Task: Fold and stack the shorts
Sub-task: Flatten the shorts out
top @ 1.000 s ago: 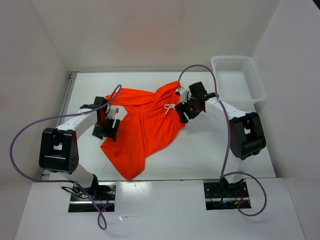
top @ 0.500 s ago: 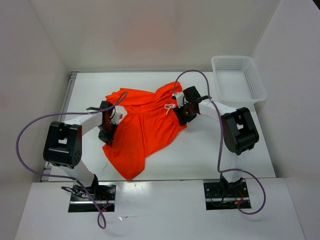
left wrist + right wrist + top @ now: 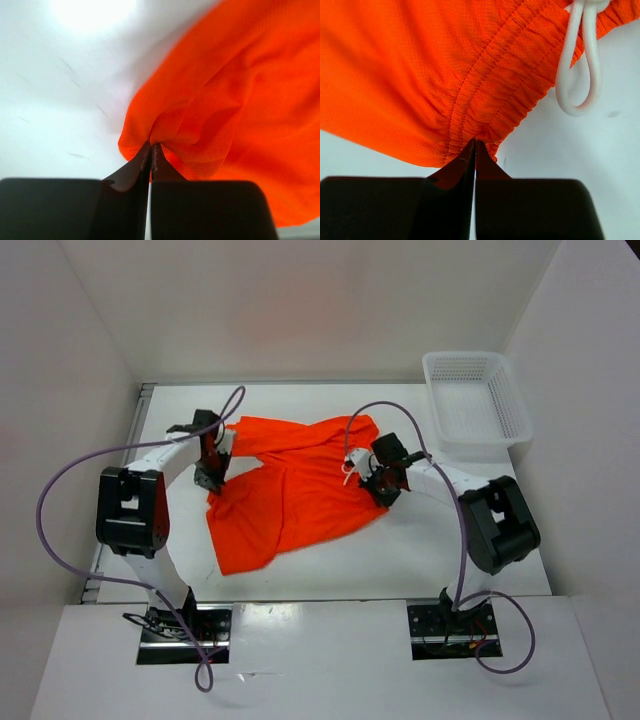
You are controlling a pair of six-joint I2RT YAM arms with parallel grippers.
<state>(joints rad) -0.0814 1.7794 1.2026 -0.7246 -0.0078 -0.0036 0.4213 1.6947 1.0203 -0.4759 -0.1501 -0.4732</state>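
Observation:
The bright orange shorts (image 3: 290, 490) lie spread and rumpled across the middle of the white table. My left gripper (image 3: 212, 472) is shut on the shorts' left edge; the left wrist view shows a pinch of orange mesh (image 3: 200, 115) bunched between the closed tips (image 3: 151, 146). My right gripper (image 3: 372, 478) is shut on the gathered waistband (image 3: 490, 95) at the shorts' right side, its tips (image 3: 474, 142) pinching the elastic. The white drawstring (image 3: 580, 65) loops just beside that grip.
A white mesh basket (image 3: 475, 398) stands at the table's back right corner. White walls close in the table on the left, back and right. Purple cables arc over both arms.
Both grippers have closed on the shorts. The left one has moved toward the back with the left edge, the right one has pulled the waistband nearer; the cloth lies wider and shorter.

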